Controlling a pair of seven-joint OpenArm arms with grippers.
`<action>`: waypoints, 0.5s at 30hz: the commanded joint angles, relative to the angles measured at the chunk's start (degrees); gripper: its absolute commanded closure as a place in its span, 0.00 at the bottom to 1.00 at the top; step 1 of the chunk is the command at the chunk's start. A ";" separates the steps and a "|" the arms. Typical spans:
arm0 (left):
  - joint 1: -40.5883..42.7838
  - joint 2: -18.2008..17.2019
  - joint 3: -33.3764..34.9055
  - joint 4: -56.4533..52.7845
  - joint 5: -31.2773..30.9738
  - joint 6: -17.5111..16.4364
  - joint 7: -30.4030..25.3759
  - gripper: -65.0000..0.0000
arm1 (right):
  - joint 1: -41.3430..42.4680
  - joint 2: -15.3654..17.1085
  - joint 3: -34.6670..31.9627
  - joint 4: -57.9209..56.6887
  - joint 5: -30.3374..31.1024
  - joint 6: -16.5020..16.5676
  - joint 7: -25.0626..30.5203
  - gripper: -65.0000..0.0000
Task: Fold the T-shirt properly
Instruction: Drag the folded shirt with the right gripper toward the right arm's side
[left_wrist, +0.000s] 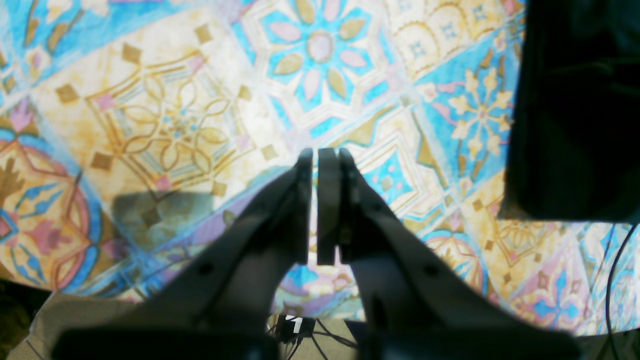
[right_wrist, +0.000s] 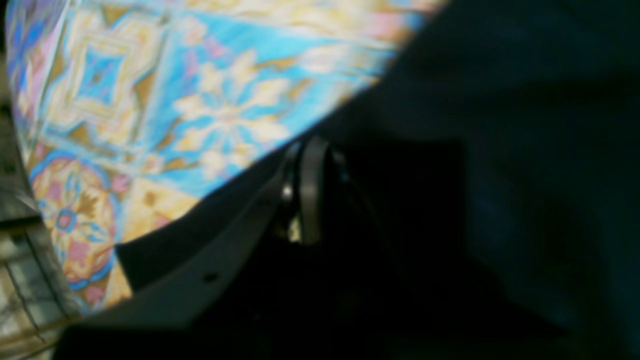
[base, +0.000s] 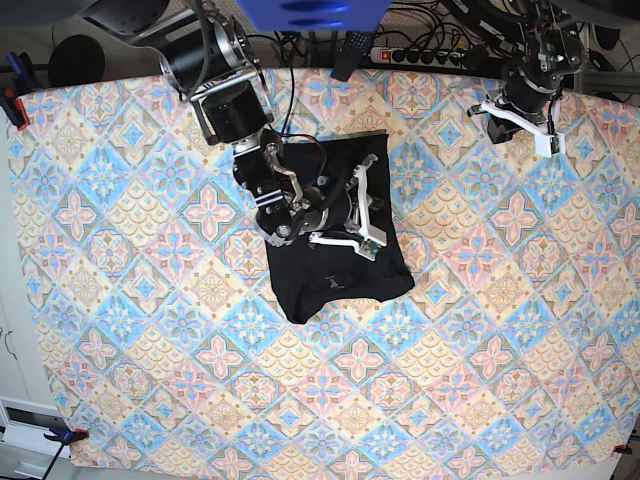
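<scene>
The black T-shirt (base: 335, 265) lies partly folded in the middle of the patterned tablecloth (base: 150, 330). My right gripper (base: 372, 240) reaches over it from the back left. In the right wrist view the right gripper (right_wrist: 310, 145) is shut at the edge of the T-shirt (right_wrist: 500, 175), with dark cloth below and to the right of its tips. My left gripper (base: 520, 122) hangs over the far right of the table, away from the garment. Seen from the left wrist, the left gripper (left_wrist: 316, 152) is shut on nothing, and the T-shirt (left_wrist: 575, 110) is a dark patch at the upper right.
A power strip (base: 420, 55) and loose cables run along the table's back edge. Clamps (base: 12, 100) hold the tablecloth at its left corners. A thin black cable (left_wrist: 615, 280) hangs past the table edge in the left wrist view.
</scene>
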 joint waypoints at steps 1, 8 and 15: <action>0.08 -0.63 -0.25 1.15 -0.57 -0.34 -0.89 0.99 | 1.06 -0.12 1.43 0.57 -0.78 -0.49 -0.35 1.00; 0.08 -0.46 -0.25 2.47 -0.57 -0.34 -0.89 0.99 | 0.89 5.24 8.73 0.57 -0.87 -0.49 -0.35 1.00; 0.87 -0.46 -0.25 6.16 -0.57 -0.34 -0.80 0.99 | 0.97 12.62 11.28 0.75 -0.78 -0.49 0.00 1.00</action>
